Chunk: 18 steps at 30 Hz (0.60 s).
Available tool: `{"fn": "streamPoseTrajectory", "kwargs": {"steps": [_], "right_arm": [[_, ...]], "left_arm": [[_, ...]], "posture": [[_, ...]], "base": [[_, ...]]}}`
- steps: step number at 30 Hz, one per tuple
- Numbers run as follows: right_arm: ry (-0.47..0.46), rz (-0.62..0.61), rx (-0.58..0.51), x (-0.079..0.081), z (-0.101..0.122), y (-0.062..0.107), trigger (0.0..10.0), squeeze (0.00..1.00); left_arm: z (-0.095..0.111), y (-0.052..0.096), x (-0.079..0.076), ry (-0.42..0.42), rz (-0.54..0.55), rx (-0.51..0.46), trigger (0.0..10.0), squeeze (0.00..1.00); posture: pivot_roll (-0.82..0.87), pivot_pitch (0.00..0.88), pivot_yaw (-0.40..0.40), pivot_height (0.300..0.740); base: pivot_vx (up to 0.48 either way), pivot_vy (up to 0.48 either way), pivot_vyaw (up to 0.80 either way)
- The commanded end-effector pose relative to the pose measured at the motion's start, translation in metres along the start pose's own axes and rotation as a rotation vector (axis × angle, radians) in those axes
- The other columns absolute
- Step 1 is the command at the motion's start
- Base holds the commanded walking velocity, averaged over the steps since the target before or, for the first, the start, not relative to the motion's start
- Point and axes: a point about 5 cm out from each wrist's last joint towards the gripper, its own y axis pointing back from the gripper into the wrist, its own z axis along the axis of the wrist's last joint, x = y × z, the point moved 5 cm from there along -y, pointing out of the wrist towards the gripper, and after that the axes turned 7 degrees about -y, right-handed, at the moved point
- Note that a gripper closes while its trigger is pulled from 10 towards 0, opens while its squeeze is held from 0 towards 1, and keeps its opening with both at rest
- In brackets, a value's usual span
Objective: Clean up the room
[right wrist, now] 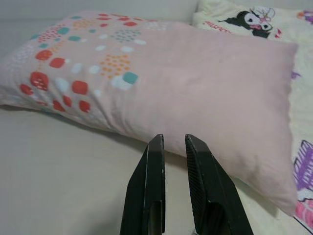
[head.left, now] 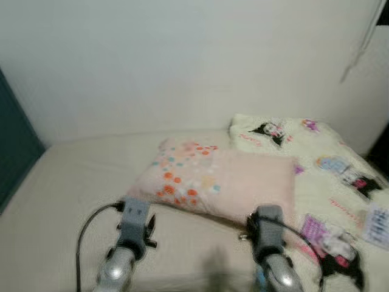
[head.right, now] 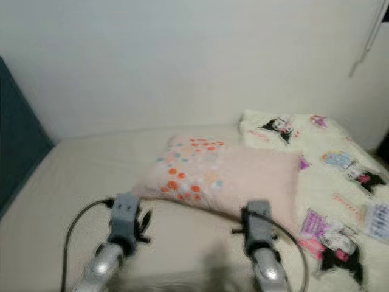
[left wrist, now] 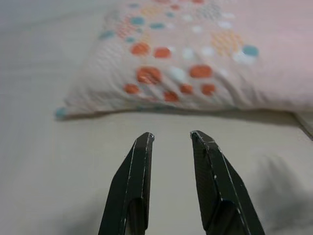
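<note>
We are reaching both arms toward the pink pillow [head.left: 222, 182] lying mid-frame on the bed [head.left: 67, 194], left gripper [left wrist: 171, 138] and right gripper [right wrist: 172, 141] narrowly parted and empty, tidying barely begun.

The robot has two silver arms with grey, boxy wrist blocks. A black cable loops off the left arm [head.left: 124, 243] toward 9 o'clock; another curves from the right arm [head.left: 270, 243] toward 3 o'clock. Each gripper carries two long, black, tapering fingers [left wrist: 132, 186].
</note>
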Motion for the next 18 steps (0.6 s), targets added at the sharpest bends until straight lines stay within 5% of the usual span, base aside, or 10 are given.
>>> {"fn": "streamPoseTrajectory", "kwargs": {"steps": [1, 10, 18], "right_arm": [[-0.005, 0.002, 0.011, 0.0011, -0.0029, 0.0009, 10.0, 0.0], [-0.005, 0.0, 0.011, 0.0004, -0.0027, 0.0008, 10.0, 0.0], [-0.004, 0.0, 0.011, 0.0, -0.0021, 0.0002, 10.0, 0.0]], "left_arm": [[-0.0069, 0.0004, -0.0056, -0.017, -0.028, 0.034, 10.0, 0.0], [-0.0078, -0.0013, -0.0075, -0.038, -0.026, 0.04, 10.0, 0.0], [-0.0065, -0.0014, -0.0087, -0.052, -0.012, 0.032, 10.0, 0.0]], "posture": [[-0.03, 0.052, -0.007, 0.74], [-0.03, 0.054, -0.008, 0.74], [-0.03, 0.056, -0.01, 0.74]], "base": [[0.0, 0.48, 0.0], [0.0, 0.428, 0.0], [0.0, 0.0, 0.0]]}}
